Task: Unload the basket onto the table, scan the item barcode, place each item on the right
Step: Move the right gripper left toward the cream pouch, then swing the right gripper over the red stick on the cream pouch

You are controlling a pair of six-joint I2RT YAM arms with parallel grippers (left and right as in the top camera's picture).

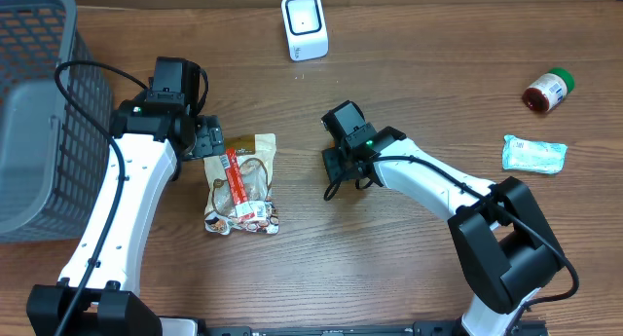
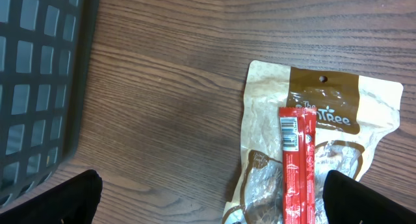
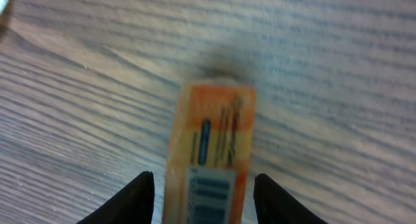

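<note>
Small rectangular orange box (image 3: 211, 146), barcode up, sits on wood-grain surface (image 3: 338, 87) betw. right end effector (image 3: 203, 185) fingers, partly open; grip unclear. Left end effector (image 2: 213, 201) wide open, empty.

Wide jaws; red stick (image 2: 298, 165) atop tan pouch (image 2: 338, 100); basket (image 2: 39, 87) left.

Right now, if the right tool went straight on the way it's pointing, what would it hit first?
The orange barcoded box, lying straight ahead of the right tool, between its fingers. The view is blurred, so how close it is stays unclear.
</note>
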